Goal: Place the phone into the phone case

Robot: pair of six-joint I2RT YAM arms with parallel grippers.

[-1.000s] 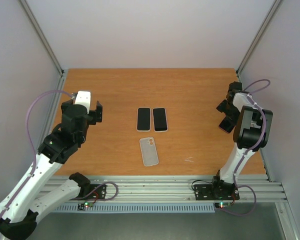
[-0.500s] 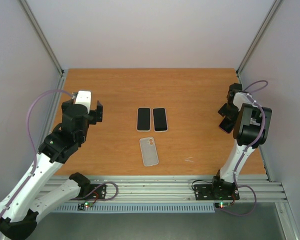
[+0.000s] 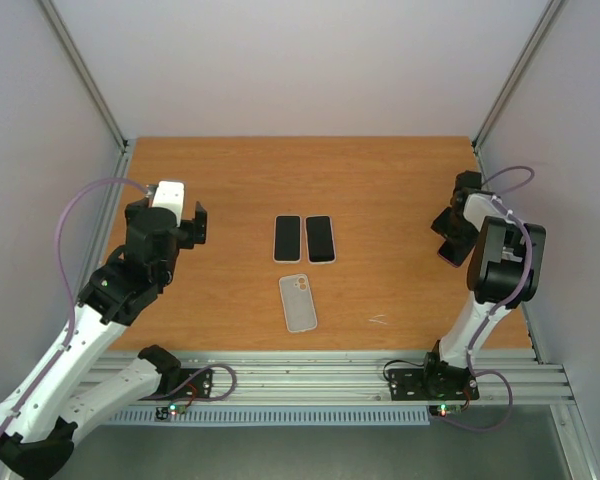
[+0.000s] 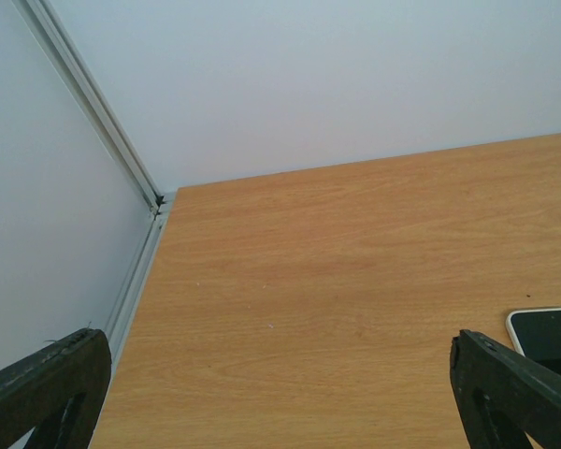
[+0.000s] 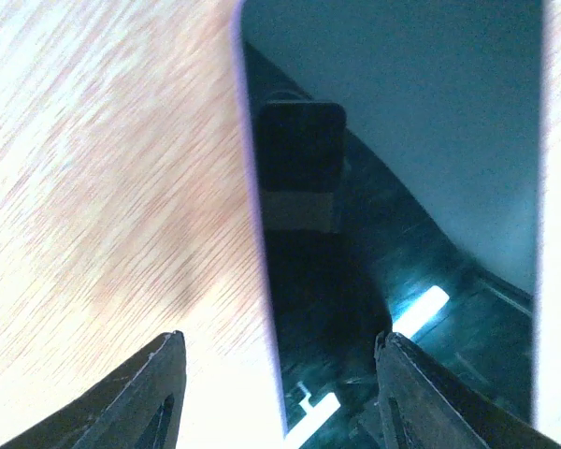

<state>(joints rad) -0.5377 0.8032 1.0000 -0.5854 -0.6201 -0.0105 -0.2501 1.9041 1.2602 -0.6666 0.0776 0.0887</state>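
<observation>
Top external view: a white-rimmed phone (image 3: 287,238) and a pale-rimmed phone (image 3: 320,238) lie mid-table, with a clear plastic phone case (image 3: 298,302) just nearer. The left gripper (image 4: 280,383) gapes wide. The right gripper (image 5: 279,374), jaws apart, hangs over a glossy dark phone (image 5: 402,168) by the right edge.

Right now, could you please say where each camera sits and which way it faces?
Top external: above and behind the bases, looking down on the table; left arm and right arm show.
Left wrist: high over the table, facing its far left corner; own jaws at the bottom corners.
Right wrist: close above a dark glossy screen; own jaws at the bottom.
Shared: the white-edged phone, top and left wrist.
</observation>
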